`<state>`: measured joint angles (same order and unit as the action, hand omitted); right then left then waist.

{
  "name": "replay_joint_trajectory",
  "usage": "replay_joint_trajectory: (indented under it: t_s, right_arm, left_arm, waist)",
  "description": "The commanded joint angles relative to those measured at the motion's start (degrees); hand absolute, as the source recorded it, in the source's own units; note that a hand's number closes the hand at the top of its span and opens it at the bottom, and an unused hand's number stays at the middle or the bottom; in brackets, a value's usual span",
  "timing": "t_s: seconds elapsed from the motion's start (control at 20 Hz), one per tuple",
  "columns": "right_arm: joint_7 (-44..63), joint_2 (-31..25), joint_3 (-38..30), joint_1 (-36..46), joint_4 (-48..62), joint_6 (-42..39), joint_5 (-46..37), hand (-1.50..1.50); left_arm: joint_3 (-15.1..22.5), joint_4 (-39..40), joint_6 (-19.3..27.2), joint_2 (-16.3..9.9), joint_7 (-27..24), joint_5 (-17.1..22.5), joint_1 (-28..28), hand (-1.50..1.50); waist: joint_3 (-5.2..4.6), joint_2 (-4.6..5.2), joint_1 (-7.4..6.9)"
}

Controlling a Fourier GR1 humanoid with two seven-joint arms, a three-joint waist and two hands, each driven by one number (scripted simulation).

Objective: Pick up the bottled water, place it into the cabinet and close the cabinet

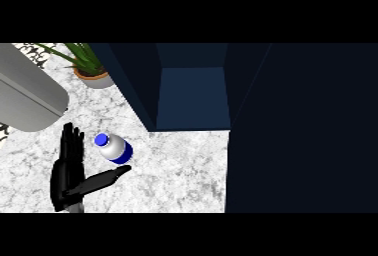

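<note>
The bottled water [113,147], white with a blue cap and blue label, stands on the marble counter [177,170] left of centre. My left hand [68,170] is beside it on its left, fingers straight and pointing away, thumb stretched out under the bottle toward the right; it does not grasp the bottle. The dark blue cabinet [192,95] stands open behind the bottle, its inside shelf visible, and its door [303,130] swung wide fills the right side. My right hand is not seen.
A large grey cylinder [26,95] lies at the far left. A potted green plant [92,67] stands behind it near the cabinet's left wall. Bare counter stretches between the bottle and the open door.
</note>
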<state>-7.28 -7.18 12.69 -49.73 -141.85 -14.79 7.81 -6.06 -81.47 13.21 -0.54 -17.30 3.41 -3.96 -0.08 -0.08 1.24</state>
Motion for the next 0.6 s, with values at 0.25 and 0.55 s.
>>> replay_joint_trajectory:
  t_s: [0.25, 0.55]
  right_arm:
    - [-0.51, -0.76, 1.12, -6.96, -8.49, -1.41, -0.19, -1.5]
    - [-1.18, -2.28, -1.34, -7.42, -8.6, -2.7, 2.46, -1.5]
  left_arm:
    - [-8.03, 23.45, -2.37, -1.06, -15.84, 3.71, 7.68, -1.5]
    - [-7.37, 32.98, -10.06, 0.09, -22.47, 5.82, 9.31, -1.5]
  waist:
    - [-0.03, 0.04, 0.22]
    - [-0.03, 0.09, -0.04]
